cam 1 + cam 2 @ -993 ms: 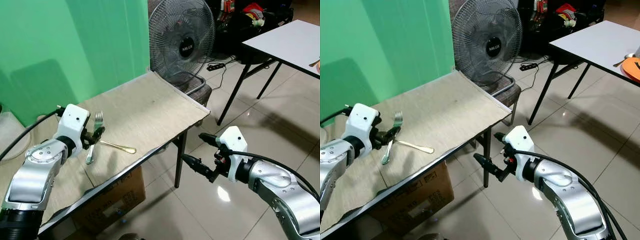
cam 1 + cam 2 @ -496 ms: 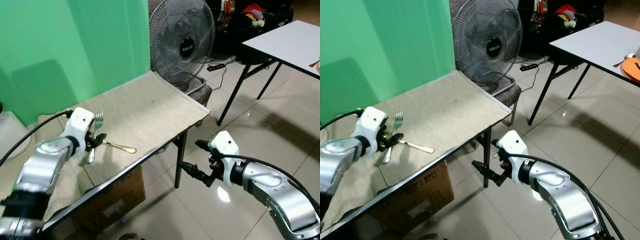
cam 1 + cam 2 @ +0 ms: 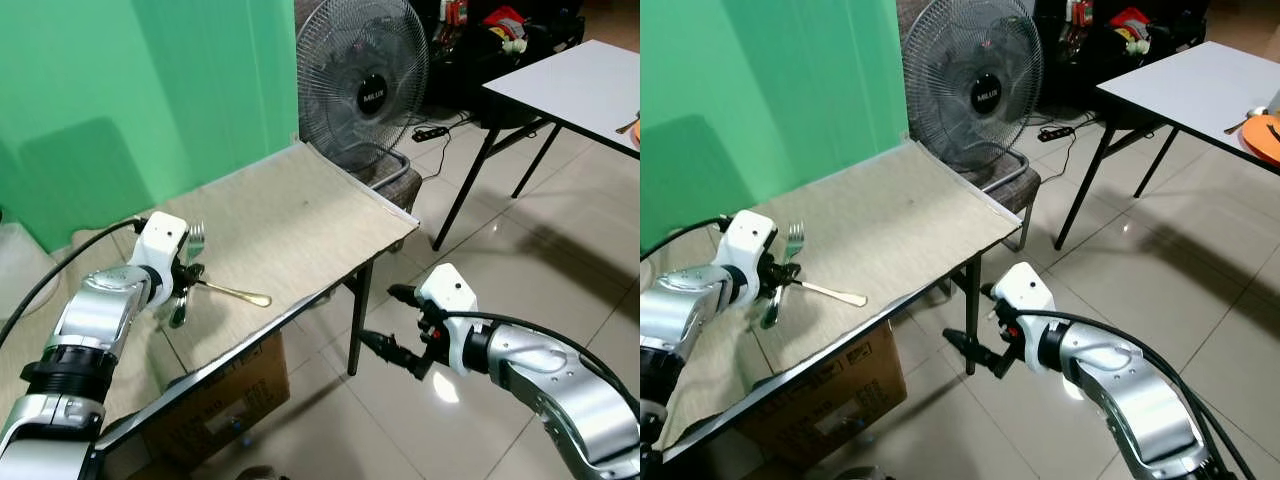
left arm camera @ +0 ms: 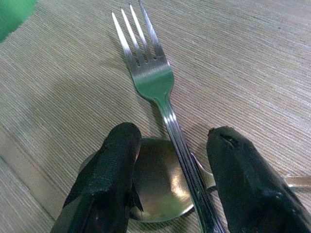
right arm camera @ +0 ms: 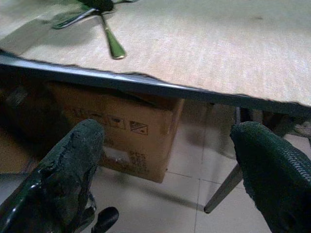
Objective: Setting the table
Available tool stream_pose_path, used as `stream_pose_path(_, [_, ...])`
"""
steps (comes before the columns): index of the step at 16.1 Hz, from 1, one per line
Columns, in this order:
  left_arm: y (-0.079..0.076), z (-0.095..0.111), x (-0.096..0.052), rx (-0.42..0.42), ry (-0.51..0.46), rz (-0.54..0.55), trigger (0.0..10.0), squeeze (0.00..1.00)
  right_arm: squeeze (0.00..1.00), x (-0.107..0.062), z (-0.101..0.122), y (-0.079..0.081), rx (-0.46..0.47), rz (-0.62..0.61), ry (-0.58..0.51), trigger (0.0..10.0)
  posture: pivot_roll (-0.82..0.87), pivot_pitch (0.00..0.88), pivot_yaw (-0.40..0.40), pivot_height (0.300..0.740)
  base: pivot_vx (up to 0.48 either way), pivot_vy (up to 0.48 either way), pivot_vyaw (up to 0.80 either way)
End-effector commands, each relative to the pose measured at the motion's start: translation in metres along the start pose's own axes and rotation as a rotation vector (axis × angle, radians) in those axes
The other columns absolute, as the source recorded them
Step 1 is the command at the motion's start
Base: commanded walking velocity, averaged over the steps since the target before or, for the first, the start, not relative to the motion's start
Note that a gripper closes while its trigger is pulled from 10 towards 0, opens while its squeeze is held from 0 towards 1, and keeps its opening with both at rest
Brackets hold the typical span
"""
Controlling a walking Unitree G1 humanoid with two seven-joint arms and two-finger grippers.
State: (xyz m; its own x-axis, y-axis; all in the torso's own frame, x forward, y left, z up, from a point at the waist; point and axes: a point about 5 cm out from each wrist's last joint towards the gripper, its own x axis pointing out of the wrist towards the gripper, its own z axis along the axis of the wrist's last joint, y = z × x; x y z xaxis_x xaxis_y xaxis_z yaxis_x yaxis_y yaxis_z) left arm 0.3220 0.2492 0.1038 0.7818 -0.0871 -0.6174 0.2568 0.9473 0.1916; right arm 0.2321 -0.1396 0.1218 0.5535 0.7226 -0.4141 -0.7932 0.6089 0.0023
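Observation:
A silver fork [image 4: 155, 87] lies on the beige cloth of the table [image 3: 300, 210], its neck crossing the bowl of a spoon [image 4: 155, 189]. The spoon's golden handle [image 3: 240, 293] points toward the table's front edge. My left gripper [image 3: 188, 275] is low over the two pieces, open, one finger on each side of the fork's neck and above the spoon's bowl. My right gripper [image 3: 378, 315] hangs open beside the table's front edge, over the tiled floor, holding nothing.
A large standing fan [image 3: 365, 85] is behind the table's far corner. A cardboard box [image 5: 126, 131] sits under the table. A white folding table [image 3: 580, 85] stands at the right, with an orange plate [image 3: 1265, 135] on it. A power strip and clutter lie beyond.
My left gripper has come down closer over the fork and spoon, its wrist turned. The right gripper has dropped a little lower and nearer the table leg. Fork and spoon lie as before.

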Motion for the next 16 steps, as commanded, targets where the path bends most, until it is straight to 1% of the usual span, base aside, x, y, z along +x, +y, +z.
stream_pose_path(1, [-0.001,-0.001,0.003,-0.017,0.017,-0.013,0.0,0.00,0.00,-0.001,0.003,0.004,-0.007,0.041,0.001,10.0,0.05,0.000,0.017,0.740,0.000,0.000,0.00])
stream_pose_path(5, [0.000,0.001,0.011,-0.039,0.010,-0.011,0.0,0.00,0.00,-0.001,0.005,0.007,-0.012,0.075,-0.002,10.0,0.05,0.000,0.016,0.740,0.000,0.000,0.00])
stream_pose_path(8, [-0.001,0.002,0.017,-0.024,0.022,-0.028,0.0,0.00,0.00,-0.001,0.007,0.008,-0.015,0.088,0.000,10.0,0.04,0.000,0.020,0.740,0.000,0.000,0.00])
stream_pose_path(12, [-0.003,-0.002,0.020,-0.020,0.067,-0.050,0.0,0.00,0.00,-0.004,0.005,0.009,-0.015,0.097,0.008,10.0,0.03,0.000,0.029,0.740,0.000,0.000,0.00])
stream_pose_path(16, [-0.004,0.001,0.022,-0.030,0.045,-0.058,0.0,0.00,0.00,-0.004,0.007,0.010,-0.021,0.111,0.008,10.0,0.03,0.000,0.024,0.740,0.000,0.000,0.00])
